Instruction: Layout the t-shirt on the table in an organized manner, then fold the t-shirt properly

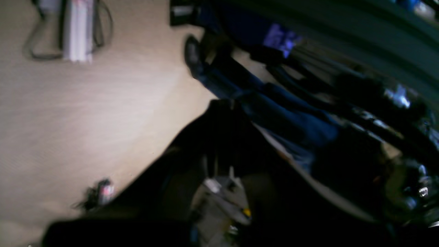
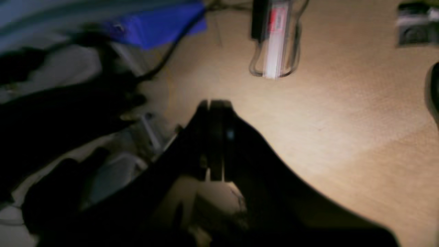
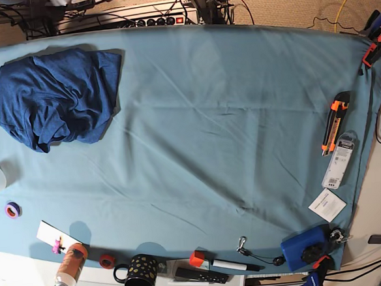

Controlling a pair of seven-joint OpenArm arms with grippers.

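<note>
Closest to my right wrist view, the right hand sits clenched, its dark fingers pressed together over bare tan floor, grasping nothing. My left hand is a dark blur; it is shut. Neither hand shows in the base view, where the t-shirt lies crumpled on the counter, at the corner on that view's upper left. No writing is readable.

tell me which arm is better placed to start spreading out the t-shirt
Probably the right. The t-shirt lies bunched at the table's far-left corner in the base view, the right arm's side. Neither arm shows there, and both wrist views see floor.
</note>
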